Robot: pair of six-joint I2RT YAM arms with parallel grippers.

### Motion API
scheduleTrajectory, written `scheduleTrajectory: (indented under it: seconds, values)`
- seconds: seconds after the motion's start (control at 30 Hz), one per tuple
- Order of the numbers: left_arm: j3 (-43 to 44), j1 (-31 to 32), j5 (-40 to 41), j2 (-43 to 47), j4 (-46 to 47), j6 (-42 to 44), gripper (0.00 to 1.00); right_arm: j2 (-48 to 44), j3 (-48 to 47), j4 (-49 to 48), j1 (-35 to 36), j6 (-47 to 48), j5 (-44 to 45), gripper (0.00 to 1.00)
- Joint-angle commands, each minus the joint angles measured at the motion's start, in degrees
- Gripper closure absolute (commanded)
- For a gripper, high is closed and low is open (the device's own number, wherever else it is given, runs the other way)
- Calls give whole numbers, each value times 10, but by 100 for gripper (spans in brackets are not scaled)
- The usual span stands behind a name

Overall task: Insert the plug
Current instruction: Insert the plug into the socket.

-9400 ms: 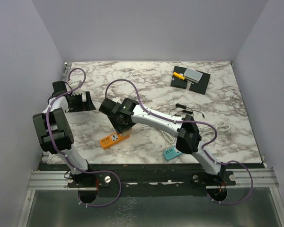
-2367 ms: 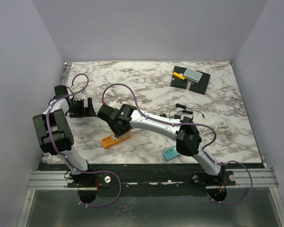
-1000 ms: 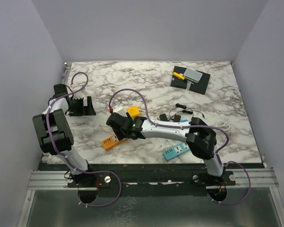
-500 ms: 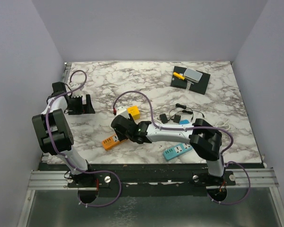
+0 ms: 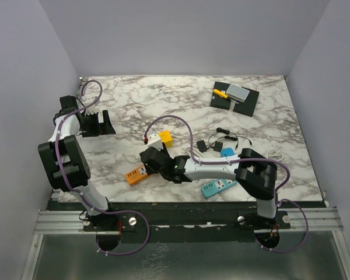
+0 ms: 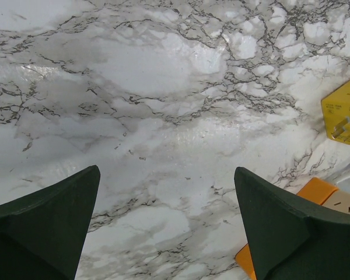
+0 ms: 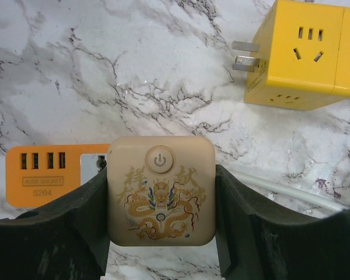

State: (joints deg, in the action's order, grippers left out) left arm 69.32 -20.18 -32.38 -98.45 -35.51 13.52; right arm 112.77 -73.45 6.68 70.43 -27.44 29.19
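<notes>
My right gripper is shut on a beige square plug with a power button and a gold dragon print. The plug sits over the right end of the orange power strip; I cannot tell whether its pins are in the socket. In the top view the right gripper is at the strip's right end and hides the plug. My left gripper is open and empty at the far left, apart from the strip; in the left wrist view its fingers frame bare marble.
A yellow cube adapter with bare prongs lies just behind the strip, also in the right wrist view. A blue power strip lies near the front edge. Black adapters and cables lie mid-right. A black tray stands at the back right.
My right arm has come down and turned with the plug, ending at the orange strip's right end and uncovering the yellow cube. My left gripper has risen slightly.
</notes>
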Motion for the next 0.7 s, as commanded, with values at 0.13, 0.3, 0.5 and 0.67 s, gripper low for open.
scheduleTrajectory:
  seconds: [0.13, 0.3, 0.5, 0.67]
  values:
    - [28, -5, -11, 10, -22, -13, 1, 89, 24, 239, 4, -40, -50, 23]
    - [36, -5, -8, 12, -33, -8, 1, 75, -8, 256, 2, -35, -30, 3]
    - [45, -5, -4, 21, -46, -2, 1, 42, -71, 295, -1, -14, -18, 0]
    - [54, -5, -8, 21, -52, -2, 1, -2, -115, 329, -1, 12, -54, 0]
